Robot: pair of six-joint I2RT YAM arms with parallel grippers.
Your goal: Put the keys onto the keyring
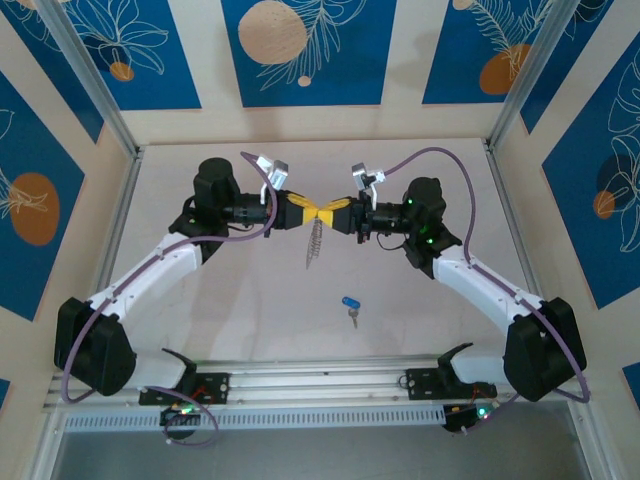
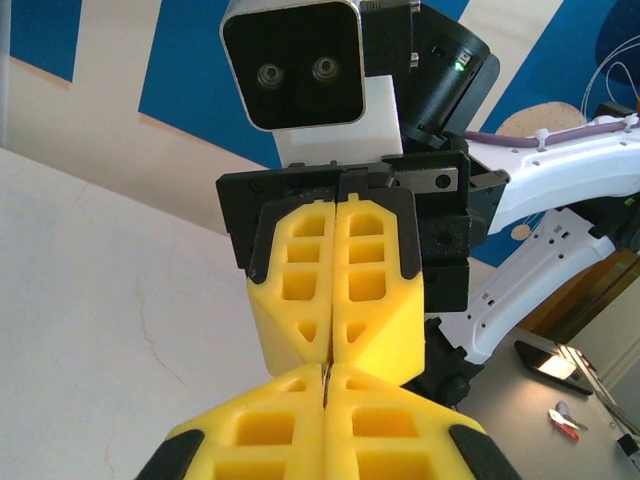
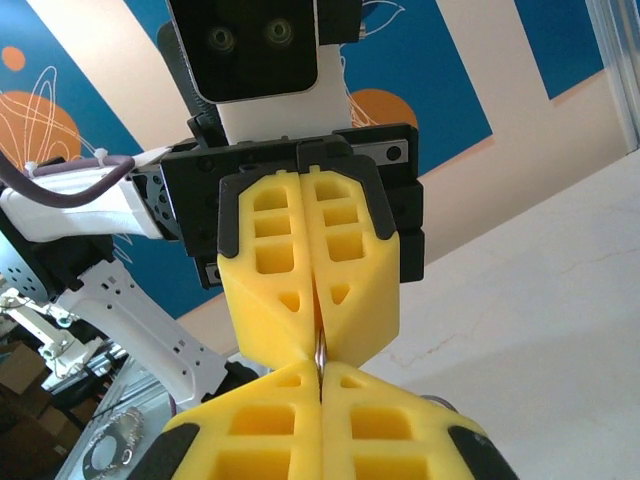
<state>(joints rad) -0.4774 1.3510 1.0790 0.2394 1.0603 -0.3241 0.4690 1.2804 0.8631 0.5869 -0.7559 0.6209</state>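
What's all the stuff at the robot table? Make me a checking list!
Surface: pale table, flat.
Job's things: keyring hangs below where the jaws meet; blue key lies on the table, not on the ring.
Clutter: nothing seen.
Grippers: left gripper and right gripper tip to tip, jaws shut on the keyring.
Cables: purple cables loop along both arms, away from the key.
Surroundings: blue patterned wall panels, metal frame posts.

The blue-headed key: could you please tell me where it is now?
In the top view the key lies loose on the table, toward the near edge, below where the left gripper and right gripper meet.
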